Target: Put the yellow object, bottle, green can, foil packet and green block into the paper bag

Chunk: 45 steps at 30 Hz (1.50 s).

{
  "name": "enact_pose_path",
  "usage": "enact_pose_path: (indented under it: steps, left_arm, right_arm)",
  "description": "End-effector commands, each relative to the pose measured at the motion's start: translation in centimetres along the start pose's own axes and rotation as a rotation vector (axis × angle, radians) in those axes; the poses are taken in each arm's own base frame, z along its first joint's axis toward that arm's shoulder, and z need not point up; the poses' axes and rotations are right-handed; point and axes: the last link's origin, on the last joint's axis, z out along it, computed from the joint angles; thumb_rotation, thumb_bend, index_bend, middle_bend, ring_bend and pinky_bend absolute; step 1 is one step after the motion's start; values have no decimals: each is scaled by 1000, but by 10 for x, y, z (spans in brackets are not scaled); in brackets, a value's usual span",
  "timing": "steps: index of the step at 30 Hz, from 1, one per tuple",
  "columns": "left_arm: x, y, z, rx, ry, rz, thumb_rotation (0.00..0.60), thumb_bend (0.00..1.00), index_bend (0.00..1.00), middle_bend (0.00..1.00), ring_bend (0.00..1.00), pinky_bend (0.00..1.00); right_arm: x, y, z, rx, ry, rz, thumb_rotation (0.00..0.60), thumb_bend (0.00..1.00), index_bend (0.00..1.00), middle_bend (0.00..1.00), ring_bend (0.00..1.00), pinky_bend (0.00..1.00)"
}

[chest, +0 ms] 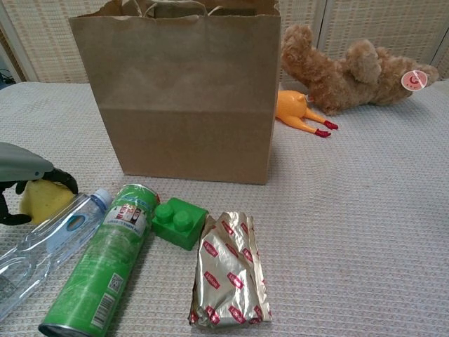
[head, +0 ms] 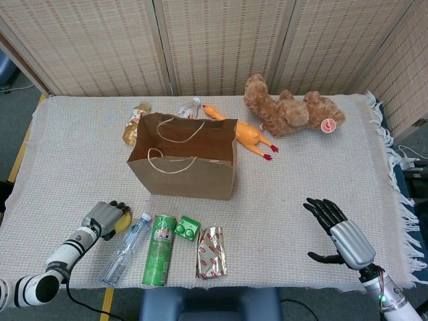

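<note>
At the near left corner of the tabletop (head: 301, 180), a small yellow pear-shaped object (chest: 43, 198) sits under the left hand (head: 105, 217), whose dark fingers (chest: 64, 180) curl over its top and grasp it. Just right of it lies a clear plastic water bottle (head: 126, 249) with a blue label, close beside a tall green cylindrical can (head: 156, 249) lying on its side. A green toy building block (chest: 179, 222) rests against the can's upper end, and a crinkled silver foil packet (head: 211, 252) with red markings lies just beside the block. Behind them the brown paper bag (head: 184, 164) stands upright and open. Beyond the bag lie a rubber chicken (head: 247, 135) and a brown teddy bear (head: 291, 114). The right hand (head: 340, 234) hovers well apart at the near right, fingers spread and holding nothing.
</note>
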Motion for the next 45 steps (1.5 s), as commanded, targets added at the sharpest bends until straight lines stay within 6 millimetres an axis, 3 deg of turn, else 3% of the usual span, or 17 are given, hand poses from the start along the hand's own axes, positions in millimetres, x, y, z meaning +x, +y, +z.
enact_pose_path:
  steps: [1, 4, 8, 14, 18, 21, 26, 28, 36, 45]
  left_arm:
    - [3, 2, -1, -11, 47, 0, 600, 606, 548, 510, 475, 663]
    - [8, -2, -6, -3, 93, -14, 600, 640, 638, 615, 562, 715]
    - [23, -17, -16, 43, 174, -64, 600, 641, 663, 629, 567, 715]
    - [51, -62, -45, 210, 375, -187, 600, 642, 664, 632, 568, 704]
    - [61, -95, -61, 369, 559, -389, 600, 643, 664, 631, 568, 702]
    - [71, -106, -67, 420, 714, -604, 600, 643, 660, 630, 568, 700]
    - [101, -93, -70, 289, 831, -1160, 600, 643, 656, 630, 567, 691]
    - [116, -87, -70, 232, 862, -1221, 600, 643, 654, 631, 567, 692]
    - [175, -46, -54, 55, 887, -1178, 600, 642, 657, 644, 568, 695]
    - [204, 18, -20, -38, 737, -1058, 600, 639, 657, 644, 568, 693]
  right_arm:
    - [0, 0, 0, 0, 0, 1, 600, 29, 0, 0, 0, 0]
    - [0, 0, 0, 0, -1, 2, 600, 29, 0, 0, 0, 0]
    - [1, 0, -1, 1, 2, 3, 600, 29, 0, 0, 0, 0]
    - [1, 1, -1, 0, 2, 9, 600, 29, 0, 0, 0, 0]
    - [1, 1, -1, 1, 3, 8, 600, 29, 0, 0, 0, 0]
    - [0, 0, -1, 1, 1, 6, 600, 29, 0, 0, 0, 0]
    - [-1, -1, -1, 4, 3, 0, 600, 29, 0, 0, 0, 0]
    - [-1, -1, -1, 4, 2, -3, 600, 29, 0, 0, 0, 0]
    - [-1, -1, 0, -1, 2, -4, 600, 29, 0, 0, 0, 0]
    - [0, 2, 0, -14, -13, 5, 600, 29, 0, 0, 0, 0]
